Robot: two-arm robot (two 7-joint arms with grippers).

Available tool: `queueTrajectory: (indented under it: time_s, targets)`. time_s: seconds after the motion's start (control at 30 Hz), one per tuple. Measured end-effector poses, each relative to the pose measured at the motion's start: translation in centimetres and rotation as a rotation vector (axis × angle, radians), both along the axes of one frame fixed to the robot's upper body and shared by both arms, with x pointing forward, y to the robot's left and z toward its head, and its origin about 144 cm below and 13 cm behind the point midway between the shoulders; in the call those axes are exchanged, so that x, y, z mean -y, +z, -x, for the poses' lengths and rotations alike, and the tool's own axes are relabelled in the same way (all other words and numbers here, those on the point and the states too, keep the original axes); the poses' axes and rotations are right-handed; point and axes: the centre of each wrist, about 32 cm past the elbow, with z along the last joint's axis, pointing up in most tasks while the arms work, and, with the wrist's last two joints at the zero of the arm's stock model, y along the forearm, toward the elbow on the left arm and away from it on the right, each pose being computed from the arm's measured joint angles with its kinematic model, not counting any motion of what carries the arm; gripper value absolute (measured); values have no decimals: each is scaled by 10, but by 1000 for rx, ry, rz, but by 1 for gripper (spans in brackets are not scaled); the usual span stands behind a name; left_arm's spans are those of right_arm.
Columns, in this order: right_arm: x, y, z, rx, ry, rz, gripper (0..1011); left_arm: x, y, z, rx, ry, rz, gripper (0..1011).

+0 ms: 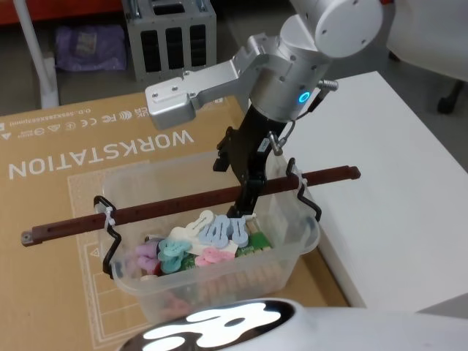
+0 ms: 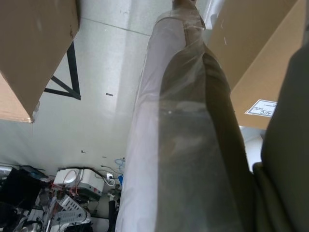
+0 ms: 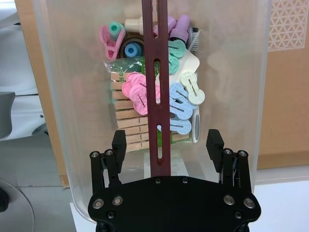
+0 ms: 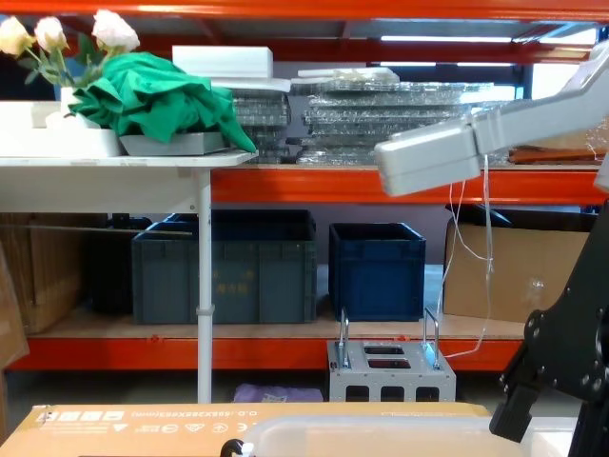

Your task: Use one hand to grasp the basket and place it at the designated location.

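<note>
This looks like a warehouse-style robotics workshop. Orange steel racking runs along the back, with dark blue plastic crates and a brown cardboard box on its low shelf and plastic-wrapped stacks higher up. A grey metal unit with handles stands on the floor. A flat cardboard sheet printed "WORKSTATION" lies in front, and loose cables and electronics sit in a heap.

The basket is smooth, glossy translucent plastic, and its handle bar is matt reddish-brown. Inside lie pastel plastic pegs and bare wooden pegs. The right claw looks matt black, the cardboard dull brown.
</note>
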Motion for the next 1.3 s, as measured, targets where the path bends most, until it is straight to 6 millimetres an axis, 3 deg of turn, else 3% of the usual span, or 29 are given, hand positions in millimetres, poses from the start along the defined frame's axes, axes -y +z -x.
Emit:
queueTrajectory:
  time_s: [0.77, 1.3]
  targets:
    - [-11, -21, 9, 0, 28, 68, 1000, 0, 0, 0, 0, 0, 0, 0]
    - [-11, -22, 7, 1, 19, 69, 1001, 0, 0, 0, 0, 0, 0, 0]
